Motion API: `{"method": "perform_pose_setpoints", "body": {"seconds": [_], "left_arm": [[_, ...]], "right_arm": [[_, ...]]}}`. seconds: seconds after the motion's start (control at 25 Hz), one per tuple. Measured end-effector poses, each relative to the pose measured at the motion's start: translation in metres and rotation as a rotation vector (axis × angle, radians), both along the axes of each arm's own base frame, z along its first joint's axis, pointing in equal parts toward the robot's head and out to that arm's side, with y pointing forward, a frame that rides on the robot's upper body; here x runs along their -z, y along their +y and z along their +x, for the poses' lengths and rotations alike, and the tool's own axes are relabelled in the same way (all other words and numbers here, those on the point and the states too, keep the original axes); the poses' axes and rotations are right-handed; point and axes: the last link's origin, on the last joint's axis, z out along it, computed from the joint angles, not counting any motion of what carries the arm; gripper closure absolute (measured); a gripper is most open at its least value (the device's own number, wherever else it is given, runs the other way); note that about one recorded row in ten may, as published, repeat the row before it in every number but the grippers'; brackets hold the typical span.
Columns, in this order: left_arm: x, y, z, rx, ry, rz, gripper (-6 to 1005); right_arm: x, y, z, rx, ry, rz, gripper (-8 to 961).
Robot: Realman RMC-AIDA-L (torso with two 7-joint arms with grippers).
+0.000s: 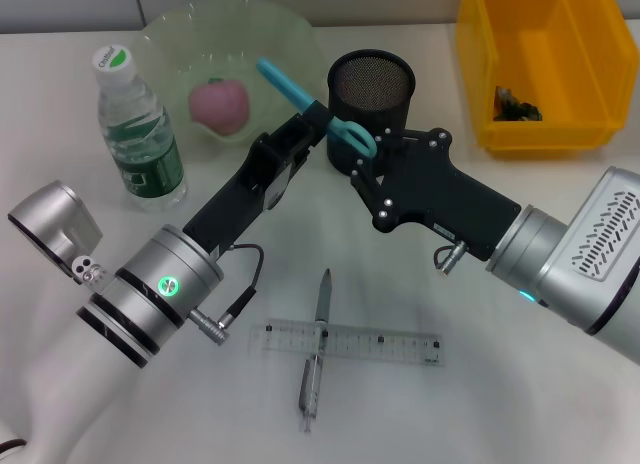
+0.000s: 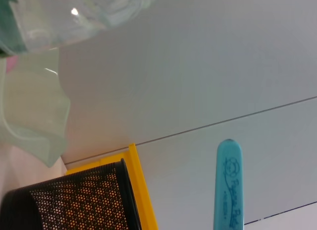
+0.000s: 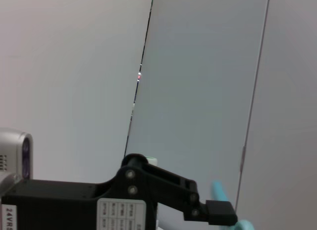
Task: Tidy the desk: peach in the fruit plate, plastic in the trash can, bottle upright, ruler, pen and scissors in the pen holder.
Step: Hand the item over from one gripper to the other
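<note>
1. The step in hand looks like the scissors (image 1: 318, 109) going into the pen holder (image 1: 370, 109); both grippers meet at them beside the holder's rim; the left gripper (image 1: 312, 121) is closed on the blade sheath, and the right gripper (image 1: 368, 159) sits at the teal handle loop, whether it grips I cannot tell.
2. The next move calls for one gripper to take the scissors alone, stand them upright over the holder's mouth and lower them in.
3. The scissors are teal, held tilted above the table, the sheathed tip pointing toward the fruit plate (image 1: 290, 39).
4. The peach (image 1: 219, 106) lies in the plate; the bottle (image 1: 139, 129) stands upright; the ruler (image 1: 380, 344) and pen (image 1: 316, 349) lie crossed on the table.
</note>
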Motion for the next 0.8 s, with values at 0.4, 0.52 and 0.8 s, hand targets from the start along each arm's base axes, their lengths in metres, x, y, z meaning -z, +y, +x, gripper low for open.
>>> {"method": "perform_pose_setpoints", "body": {"seconds": [0.4, 0.52, 0.8], "left_arm": [[0.0001, 0.0, -0.0001, 0.0, 0.001, 0.0, 740], [-0.0001, 0.0009, 0.0004, 0.009, 0.012, 0.005, 740], [-0.0007, 0.0032, 0.0028, 0.033, 0.034, 0.02, 739]], "right_arm": [[-0.0003, 0.0006, -0.0001, 0.001, 0.001, 0.003, 868], [-0.0005, 0.0007, -0.0001, 0.002, 0.002, 0.004, 869], [-0.0009, 0.001, 0.0002, -0.002, -0.002, 0.004, 869]]}}
